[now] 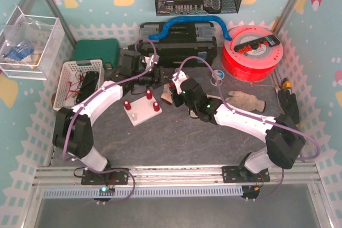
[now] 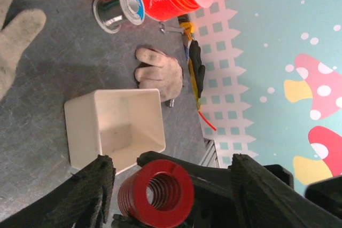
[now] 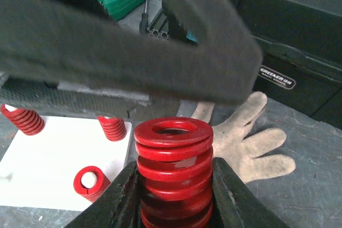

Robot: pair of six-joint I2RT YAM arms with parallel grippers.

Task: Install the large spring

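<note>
Your right hand pinches the large spring by its sides, above the middle of the table. Your left hand is spread around it. Carry it over the nearby white plate, line it up with whichever post is free, and lower it straight.

Bright even light; soft shadows; left gripper blurred close-up.

White label, black case (lettering unreadable)

Filament spool, glove (grubby), white bin
</note>
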